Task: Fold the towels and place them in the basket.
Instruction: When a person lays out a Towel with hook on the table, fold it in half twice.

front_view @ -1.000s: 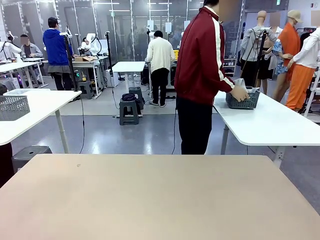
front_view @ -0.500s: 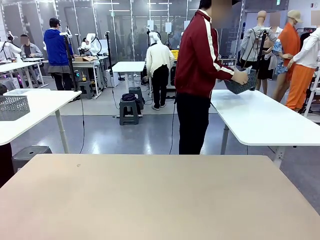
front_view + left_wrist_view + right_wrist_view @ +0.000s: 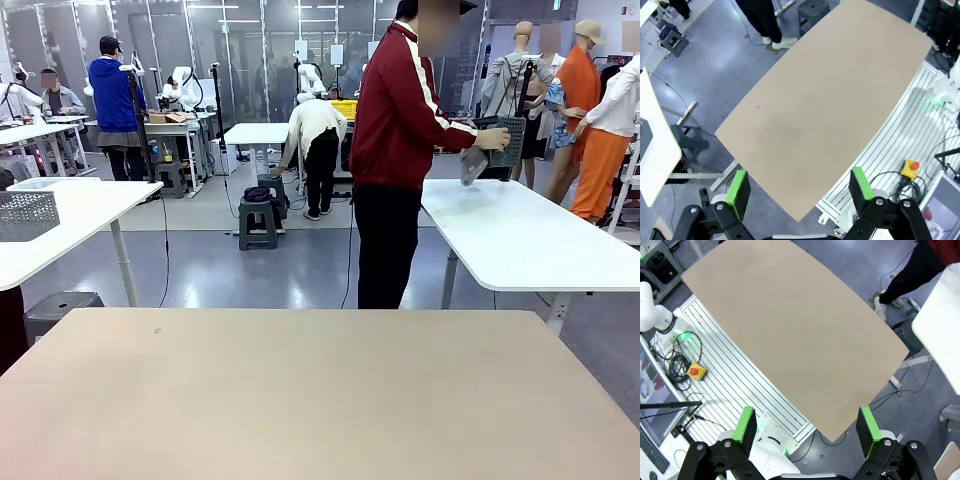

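A person (image 3: 400, 150) in a dark red jacket with a white sleeve stripe stands past the far edge of the tan worktop (image 3: 320, 400), turned toward a white worktop (image 3: 530, 240) farther back on the right. One hand (image 3: 492, 139) holds the basket (image 3: 508, 140) up in the air near the far left corner of that white worktop; the basket is tipped steeply, so its dark mesh stands almost upright. A grey towel (image 3: 473, 165) is just under the basket's lower edge and below the hand, above the white surface; whether it touches the basket or the worktop cannot be told.

In the left wrist view, the left tool (image 3: 799, 185) hangs high over the tan worktop, near one of its corners; its fingers (image 3: 738, 187) are spread wide, with nothing between the green pads. The person's legs and shoes show past the worktop's far edge, and a yellow box with a red button (image 3: 910, 166) lies on a ribbed metal base.

In the right wrist view, the right tool (image 3: 806, 426) also hangs high above the tan worktop, over another corner; its fingers (image 3: 867, 429) are wide apart and grip nothing. A corner of the white worktop shows at the picture's right edge, with the person's dark trouser legs next to it.
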`<move>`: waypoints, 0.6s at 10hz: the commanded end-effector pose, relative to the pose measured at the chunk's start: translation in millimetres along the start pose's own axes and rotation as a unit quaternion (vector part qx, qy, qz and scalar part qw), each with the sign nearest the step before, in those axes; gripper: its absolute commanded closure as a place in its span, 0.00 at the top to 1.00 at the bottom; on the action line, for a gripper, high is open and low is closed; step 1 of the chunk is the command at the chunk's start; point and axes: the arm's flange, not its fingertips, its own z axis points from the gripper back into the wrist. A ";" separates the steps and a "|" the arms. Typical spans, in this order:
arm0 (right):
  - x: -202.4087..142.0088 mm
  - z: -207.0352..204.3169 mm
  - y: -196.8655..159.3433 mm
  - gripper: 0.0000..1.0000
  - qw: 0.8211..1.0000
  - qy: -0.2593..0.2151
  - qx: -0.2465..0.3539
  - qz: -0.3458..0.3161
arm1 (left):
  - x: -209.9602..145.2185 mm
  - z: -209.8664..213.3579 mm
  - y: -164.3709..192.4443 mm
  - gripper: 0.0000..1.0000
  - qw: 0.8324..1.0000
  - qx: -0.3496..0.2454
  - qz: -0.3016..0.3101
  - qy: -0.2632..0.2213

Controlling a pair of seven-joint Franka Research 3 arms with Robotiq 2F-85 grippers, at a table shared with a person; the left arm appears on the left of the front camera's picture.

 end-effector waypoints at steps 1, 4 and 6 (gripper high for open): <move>0.7 1.1 -1.1 1.00 1.000 0.004 -0.001 -0.005 | 0.4 0.9 -1.4 1.00 1.000 0.000 -0.003 -0.002; 0.7 1.1 -1.1 1.00 1.000 0.004 -0.001 -0.005 | 0.4 0.9 -1.4 1.00 1.000 0.000 -0.003 -0.002; 0.7 1.1 -1.1 1.00 1.000 0.004 -0.001 -0.005 | 0.4 0.9 -1.4 1.00 1.000 0.000 -0.003 -0.002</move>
